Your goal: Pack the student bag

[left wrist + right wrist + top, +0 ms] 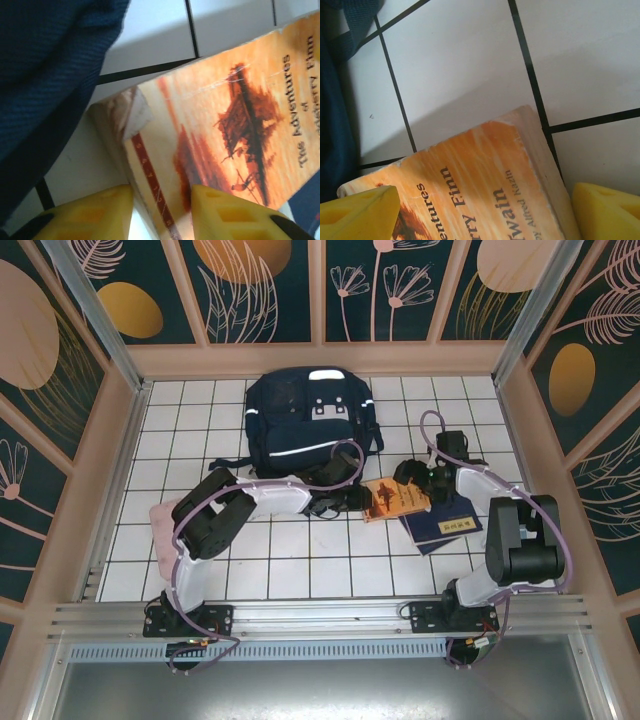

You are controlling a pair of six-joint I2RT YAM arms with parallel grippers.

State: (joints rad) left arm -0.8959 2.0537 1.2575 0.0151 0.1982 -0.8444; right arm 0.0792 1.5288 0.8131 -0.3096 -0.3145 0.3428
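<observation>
The student bag (310,420), dark navy with a white stripe, lies at the back centre of the tiled floor; its fabric also shows in the left wrist view (45,75) and the right wrist view (335,125). An orange paperback (398,498) lies just in front of it, partly over a flat navy book (445,525). My left gripper (355,500) has its yellow fingers (235,215) partly open and closing around the paperback's (225,125) spine corner, one over the cover and one beside the book's end. My right gripper (415,480) (485,215) stands open, straddling the paperback's (485,190) title end without touching it.
A pink cloth (165,530) lies at the left, partly under the left arm. Dark leaf-patterned walls in light frames stand at the back and sides of the floor. Bare white tiles (300,570) stretch along the front between the two arm bases.
</observation>
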